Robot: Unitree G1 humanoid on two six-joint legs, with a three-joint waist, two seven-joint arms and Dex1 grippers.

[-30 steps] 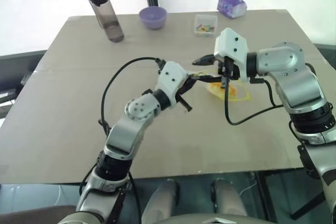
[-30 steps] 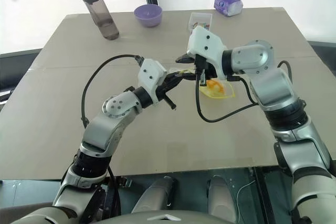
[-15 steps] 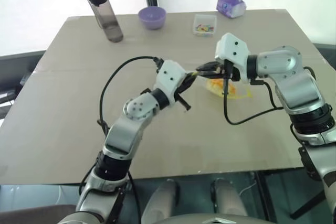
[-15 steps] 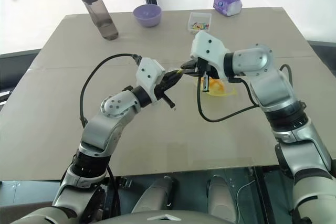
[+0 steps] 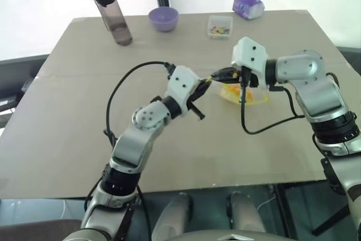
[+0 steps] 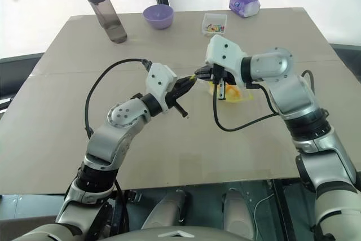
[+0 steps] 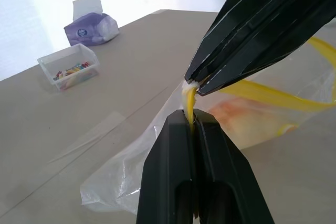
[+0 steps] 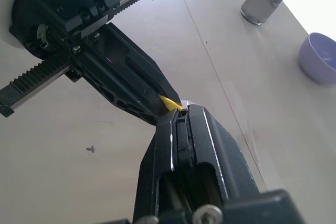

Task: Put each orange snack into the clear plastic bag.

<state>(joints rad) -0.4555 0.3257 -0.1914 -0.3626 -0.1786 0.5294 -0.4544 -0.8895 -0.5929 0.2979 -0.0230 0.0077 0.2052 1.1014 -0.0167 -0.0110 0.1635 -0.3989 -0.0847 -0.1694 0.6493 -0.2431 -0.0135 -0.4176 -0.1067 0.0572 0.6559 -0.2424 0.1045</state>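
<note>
On the table (image 5: 67, 139), the clear plastic bag (image 7: 157, 177) lies mid-table with 1 orange snack (image 7: 239, 121) inside. The left gripper (image 7: 192, 124) and right gripper (image 8: 181, 111) both pinch its yellow seal strip (image 7: 188, 100), fingertips almost meeting.

tan table (image 5: 73, 139), bottle (image 5: 113, 15), purple bowl (image 5: 163, 18)

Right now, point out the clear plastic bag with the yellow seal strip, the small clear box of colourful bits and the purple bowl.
clear plastic bag (image 7: 131, 174): left wrist view, crinkled lower corner.
small clear box (image 5: 220, 27): left eye view, its middle.
purple bowl (image 5: 163, 18): left eye view, front wall.
</note>
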